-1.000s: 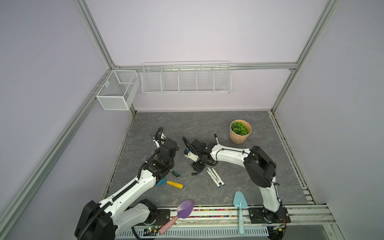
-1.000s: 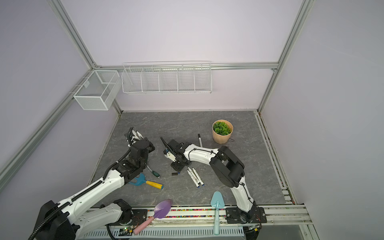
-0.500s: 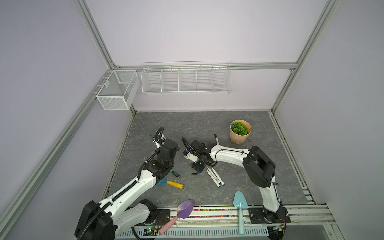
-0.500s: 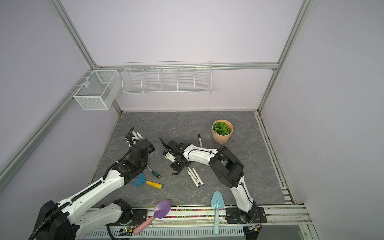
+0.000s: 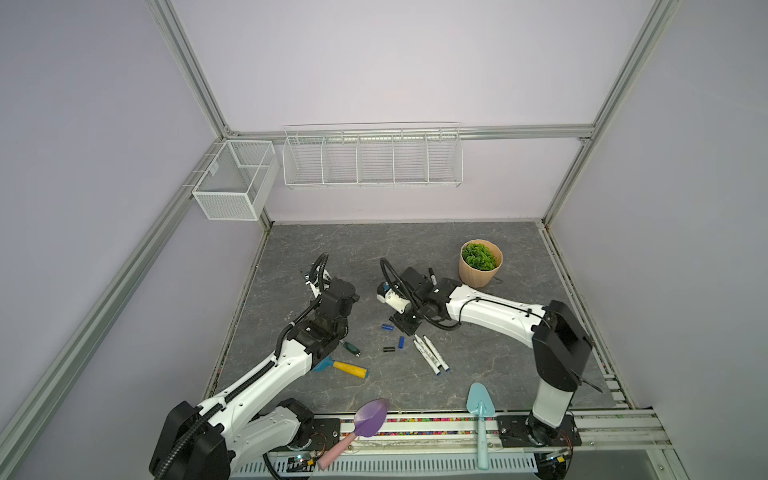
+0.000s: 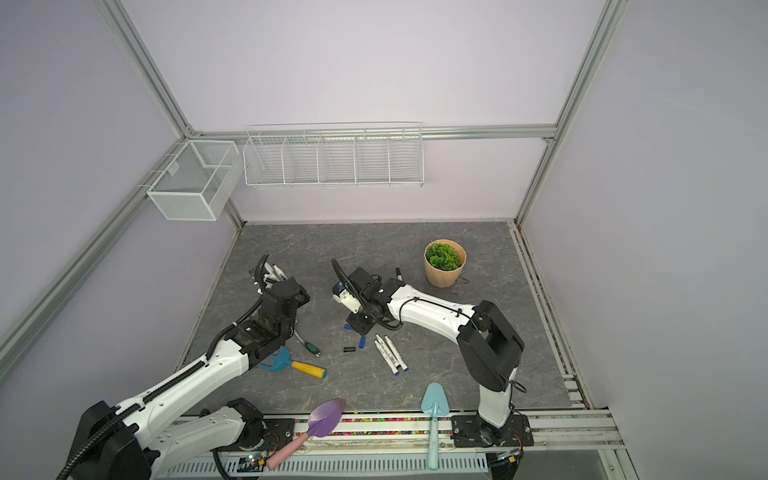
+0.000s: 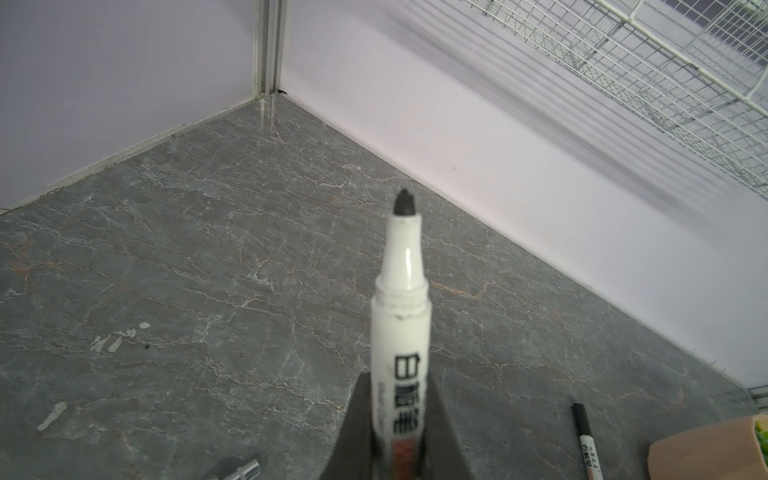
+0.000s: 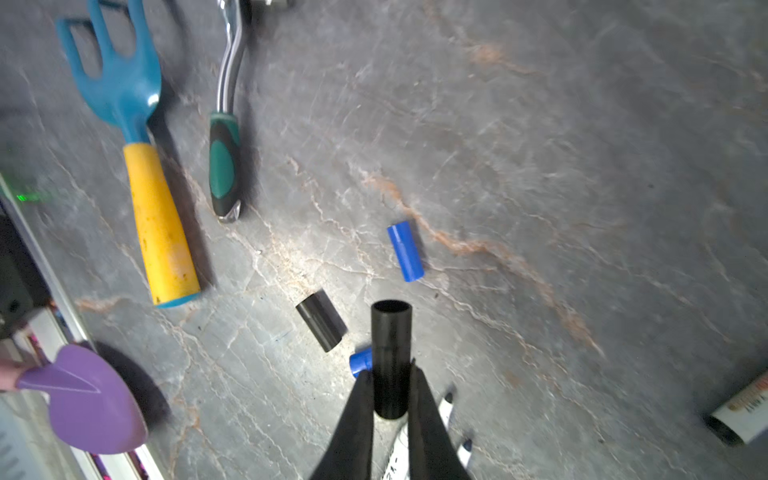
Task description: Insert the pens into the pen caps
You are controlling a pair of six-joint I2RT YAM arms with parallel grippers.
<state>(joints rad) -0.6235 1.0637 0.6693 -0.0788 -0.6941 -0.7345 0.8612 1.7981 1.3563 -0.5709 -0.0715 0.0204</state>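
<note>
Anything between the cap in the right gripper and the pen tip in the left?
Nothing visible: only bare tabletop separates the right gripper, shut on the black cap, from the left gripper holding the pen, whose tip points toward the back corner.

plant pot [image 5: 478, 279] | rake [image 5: 350, 369] | wrench [image 8: 224, 166] | purple scoop [image 5: 371, 417] | teal trowel [image 5: 480, 400] | wire rack [image 5: 372, 160]

- The floor [image 7: 187, 249] at the back left lies bare.
- 3 pens [image 5: 430, 353] and loose caps [image 5: 388, 349] crowd the floor beside the right gripper [image 8: 390, 372].
- A rake [image 5: 340, 368] and wrench [image 5: 351, 348] lie by the left arm [image 5: 291, 361].
- A plant pot [image 5: 480, 276] stands back right.
</note>
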